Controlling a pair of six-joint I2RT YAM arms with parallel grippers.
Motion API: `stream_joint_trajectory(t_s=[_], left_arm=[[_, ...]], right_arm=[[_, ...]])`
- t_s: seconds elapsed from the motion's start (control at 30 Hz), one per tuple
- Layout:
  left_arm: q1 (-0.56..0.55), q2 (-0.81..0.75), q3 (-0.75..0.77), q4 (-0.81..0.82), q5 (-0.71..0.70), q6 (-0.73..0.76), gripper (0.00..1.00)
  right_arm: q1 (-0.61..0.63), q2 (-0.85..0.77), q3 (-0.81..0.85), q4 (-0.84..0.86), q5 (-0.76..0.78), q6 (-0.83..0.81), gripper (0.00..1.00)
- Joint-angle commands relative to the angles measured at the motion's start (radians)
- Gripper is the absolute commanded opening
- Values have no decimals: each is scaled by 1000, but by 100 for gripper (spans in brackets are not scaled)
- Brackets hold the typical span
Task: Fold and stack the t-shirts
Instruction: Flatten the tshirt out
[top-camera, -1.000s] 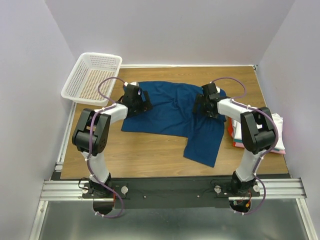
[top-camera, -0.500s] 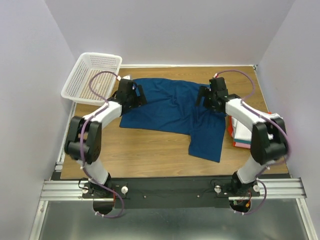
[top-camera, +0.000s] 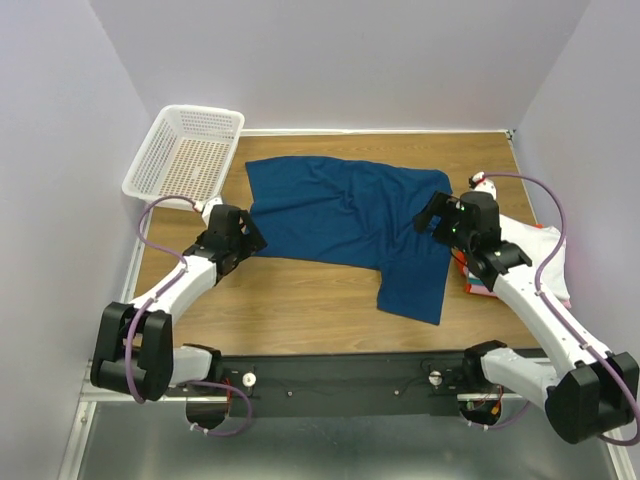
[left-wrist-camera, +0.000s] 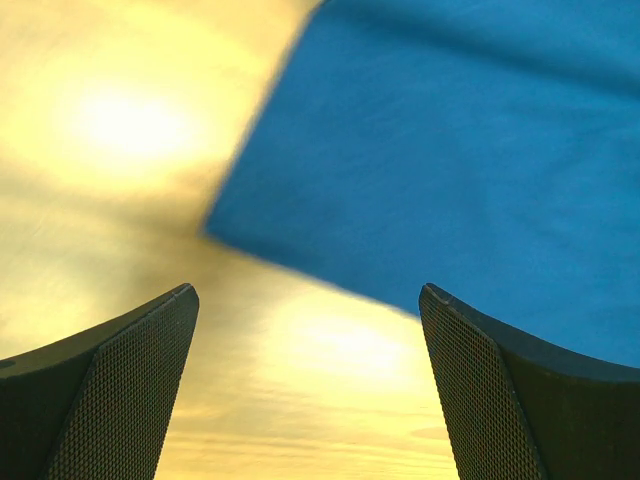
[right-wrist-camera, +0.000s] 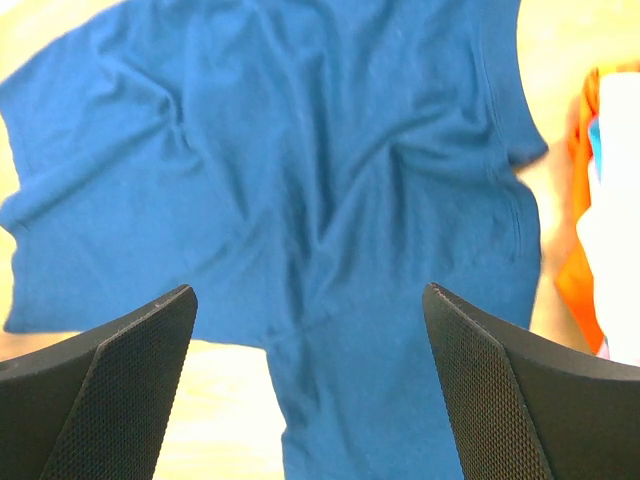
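A dark blue t-shirt (top-camera: 345, 212) lies spread flat across the middle of the wooden table, one part hanging toward the near edge at the right. No print shows on it. My left gripper (top-camera: 245, 236) hovers open at its near-left corner, holding nothing; the left wrist view shows that corner of the t-shirt (left-wrist-camera: 450, 170) just ahead of the gripper (left-wrist-camera: 308, 292). My right gripper (top-camera: 432, 215) is open over the shirt's right side, and the right wrist view looks down past the gripper (right-wrist-camera: 308, 290) on the shirt (right-wrist-camera: 330, 190). Folded t-shirts (top-camera: 553, 262), white over pink and orange, are stacked at the right edge, partly behind the right arm.
A white mesh basket (top-camera: 185, 150) sits tilted at the back left corner, overhanging the table (top-camera: 300, 295). Walls close in the left, back and right sides. The orange and white edge of the folded stack (right-wrist-camera: 600, 200) shows at the right of the right wrist view.
The left arm has drawn back toward the near side, going outward left, and the right has risen and gone slightly outward right. The shirt now lies flatter. Both grippers stayed open.
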Motion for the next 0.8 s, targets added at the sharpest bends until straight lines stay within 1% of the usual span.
stream_joint_trajectory(t_s=[0.0,0.03,0.1,0.2,0.23,0.33,0.37,0.43,0.57,0.63,0.67,0.77], left_arm=[[36,-20,-25,21,-47,-40,98],[63,8,-34,41,-49,-41,98],[73,20,-34,57,-34,-38,97],[100,77,-31,92,-8,-29,90],[113,107,-30,101,9,-24,85],[117,164,-13,121,38,-18,76],[119,177,-10,124,46,-20,71],[119,206,-4,141,63,-17,68],[119,244,4,155,80,-14,55],[119,261,6,160,87,-12,46],[119,264,4,160,92,-10,39],[119,261,-10,164,106,-10,36]], right_arm=[[-4,-46,-55,-15,-9,29,100],[-3,-64,-70,-15,-14,21,100],[-3,-67,-84,-15,-20,12,100],[-1,-81,-104,-15,-32,6,100],[-3,-84,-107,-15,-34,1,100],[-1,-92,-110,-17,-40,-6,100],[-1,-96,-110,-17,-34,-10,100],[-3,-101,-115,-17,-28,-11,100],[-3,-110,-121,-17,-11,-16,100],[-1,-115,-127,-17,-4,-17,100],[-1,-115,-129,-17,-1,-19,100],[-1,-124,-135,-17,3,-20,100]])
